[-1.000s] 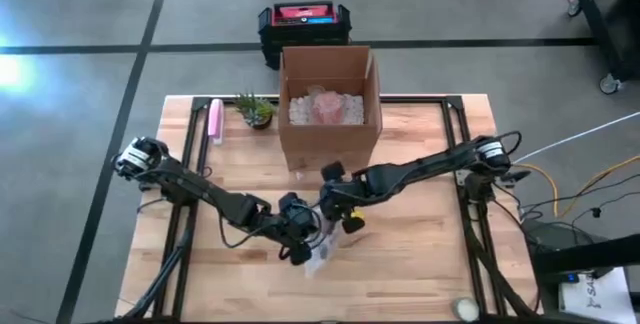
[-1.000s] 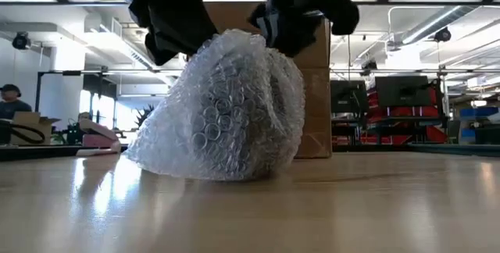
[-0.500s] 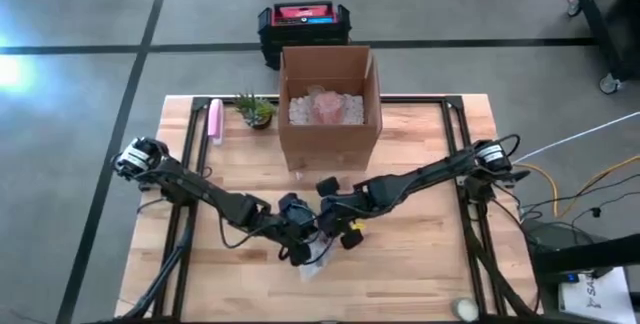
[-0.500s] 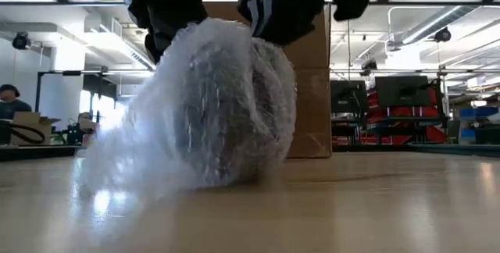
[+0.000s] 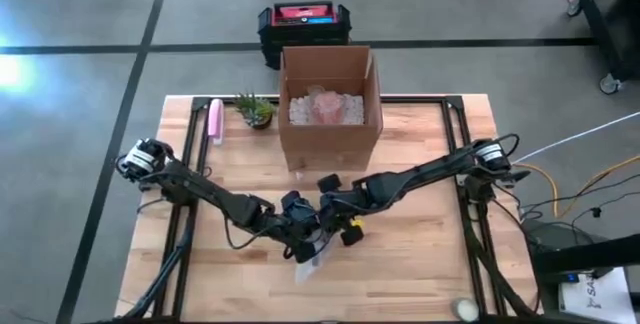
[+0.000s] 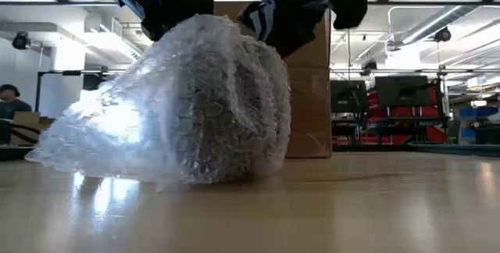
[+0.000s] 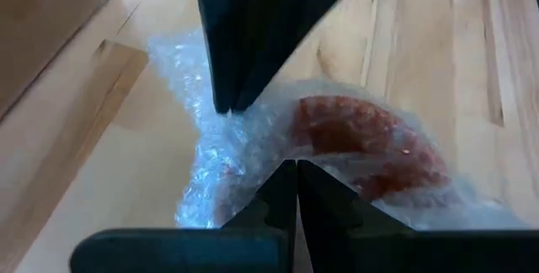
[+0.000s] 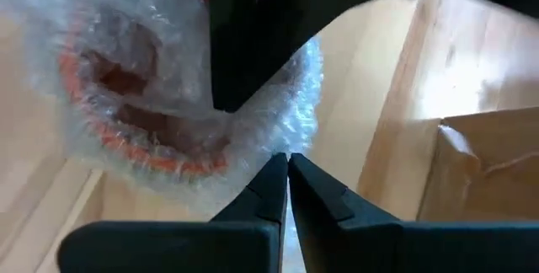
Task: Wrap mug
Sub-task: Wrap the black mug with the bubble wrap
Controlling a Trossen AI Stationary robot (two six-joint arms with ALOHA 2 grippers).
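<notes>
Both grippers are meeting over the middle of the wooden table [image 5: 420,254], just in front of the cardboard box [image 5: 330,114]. Left gripper [image 5: 305,242] is pinching the bubble wrap [image 6: 187,105], its two fingers [image 7: 290,193] pressed together on a fold of the plastic. Right gripper [image 5: 332,219] is doing the same from the opposite side, its fingers [image 8: 282,184] closing on another fold of wrap. Between them the mug [image 7: 362,138] is sitting on the tabletop inside the wrap, showing as an orange-red shape through the bubbles; in the right wrist view its rim [image 8: 126,138] is showing as an orange ring. In the low view the wrapped bundle is resting on the wood, with a loose flap of plastic trailing out to one side. A small green plant [image 5: 256,110] and a pink object [image 5: 214,121] are lying near the table's far edge, beside the box.
</notes>
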